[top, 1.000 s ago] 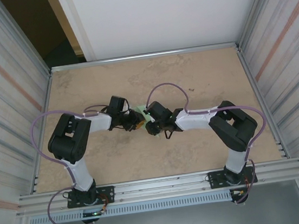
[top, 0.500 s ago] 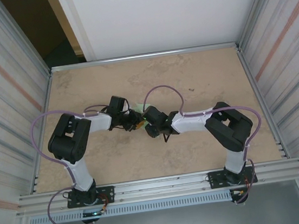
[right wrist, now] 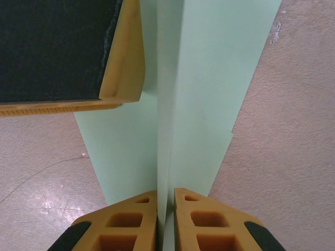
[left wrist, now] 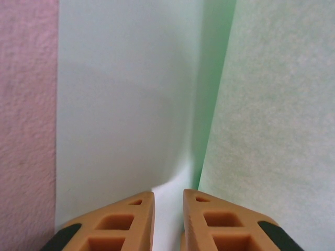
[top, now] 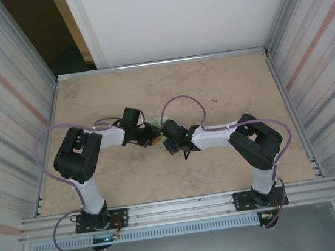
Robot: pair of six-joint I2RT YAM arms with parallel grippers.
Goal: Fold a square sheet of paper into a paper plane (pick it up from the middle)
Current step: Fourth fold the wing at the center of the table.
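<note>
Pale green sheet of paper (right wrist: pixel 204 94) at mid-table (top: pixel 224 88), betw. the two grippers, folded w/ long crease down it. L gripper (left wrist: pixel 168 201) nearly closed, no paper pinched betw. fingertips. R gripper (right wrist: pixel 165 197) clamped on crease, fingers almost touching, paper sandwiched between.

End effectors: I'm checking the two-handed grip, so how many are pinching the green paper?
1. The left end effector is at the green paper beside a fold, not pinching it; the right end effector clamps its upright crease, facing the left one.
</note>
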